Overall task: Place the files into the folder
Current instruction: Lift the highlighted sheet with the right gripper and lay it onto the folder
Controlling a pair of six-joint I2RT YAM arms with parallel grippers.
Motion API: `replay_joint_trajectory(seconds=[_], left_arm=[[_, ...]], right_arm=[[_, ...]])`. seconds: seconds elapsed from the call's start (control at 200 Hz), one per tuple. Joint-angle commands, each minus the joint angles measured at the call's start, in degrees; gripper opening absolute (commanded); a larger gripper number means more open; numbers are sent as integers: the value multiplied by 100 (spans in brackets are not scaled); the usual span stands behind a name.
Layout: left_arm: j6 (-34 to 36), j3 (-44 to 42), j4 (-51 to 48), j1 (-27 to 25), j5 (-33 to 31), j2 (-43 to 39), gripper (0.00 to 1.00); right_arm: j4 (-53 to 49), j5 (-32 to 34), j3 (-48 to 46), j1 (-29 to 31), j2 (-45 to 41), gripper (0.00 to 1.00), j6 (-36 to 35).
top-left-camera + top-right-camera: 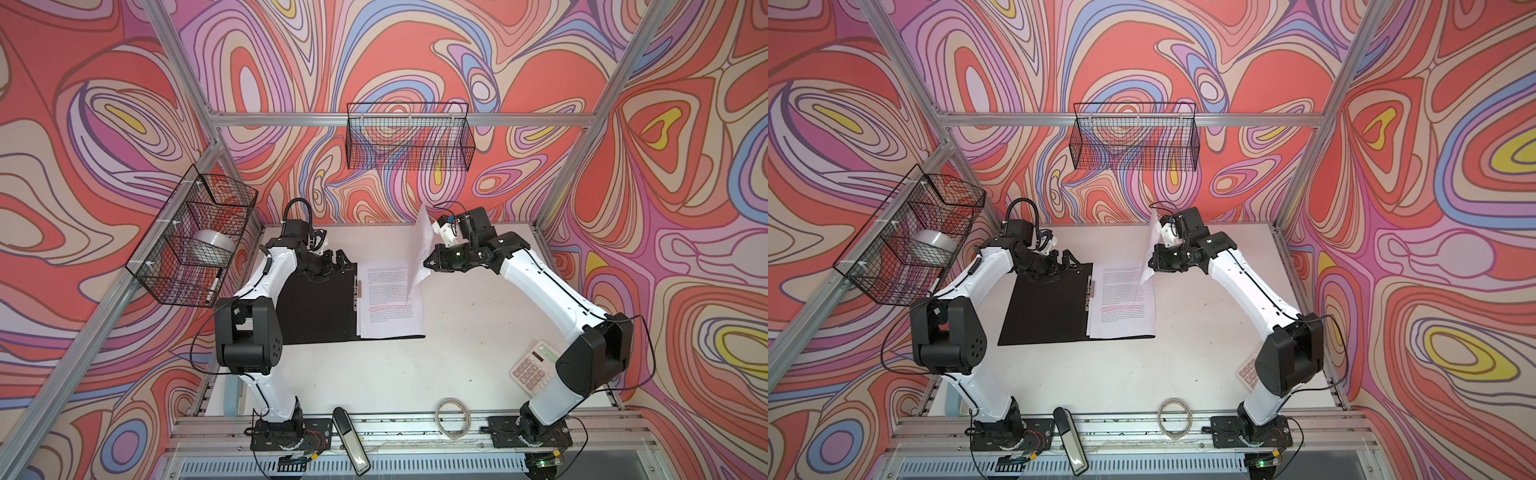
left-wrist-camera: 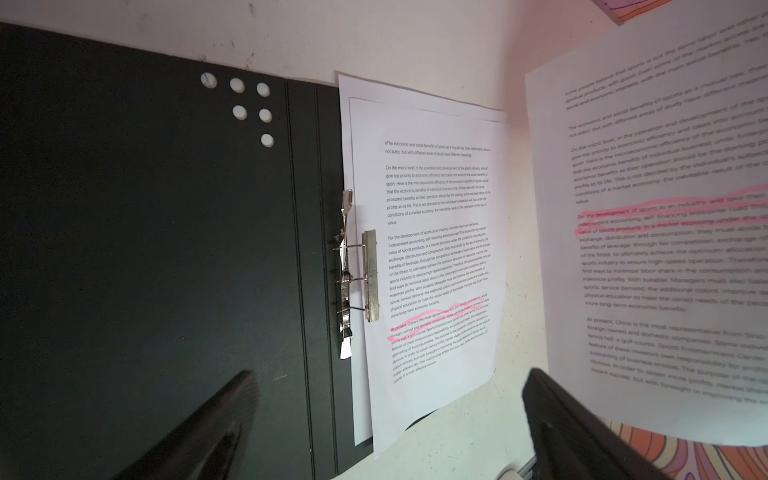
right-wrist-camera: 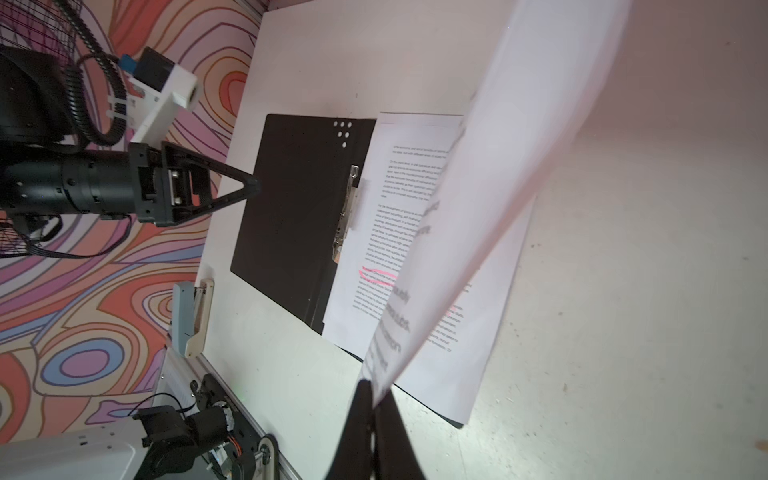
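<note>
Currently, folder (image 1: 316,309): open flat, left-centre.
Filed sheets (image 1: 388,299): on its right half.
Right gripper (image 1: 430,262): clamped on raised sheet (image 1: 420,245), above them.
Left gripper (image 1: 338,262): wide, empty, over folder's far edge.

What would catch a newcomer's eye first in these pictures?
A printed sheet stands almost upright above the table's far half, pinched at one edge by the shut right gripper. Under it the folder lies open, black inside up, with more sheets flat on its right half. The left gripper is open over the folder's far edge, near the middle.
</note>
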Motion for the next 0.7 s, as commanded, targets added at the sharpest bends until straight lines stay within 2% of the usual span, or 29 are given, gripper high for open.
replay_joint_trajectory(seconds=[0.0, 0.24, 0.406, 0.536, 0.696], left_arm=[[-67, 125, -28, 29, 94, 70, 100], [-56, 134, -28, 37, 159, 67, 100], [-134, 121, 25, 38, 224, 102, 100], [-124, 134, -10, 38, 269, 175, 100], [-84, 171, -41, 38, 295, 251, 100]], right_arm=[[605, -13, -461, 151, -116, 3, 570], [2031, 350, -1873, 344, -427, 6, 1515], [2453, 690, -2377, 425, -485, 6, 2008], [2392, 928, -2464, 481, -426, 8, 2274], [2141, 1073, -2384, 663, -211, 13, 2282]])
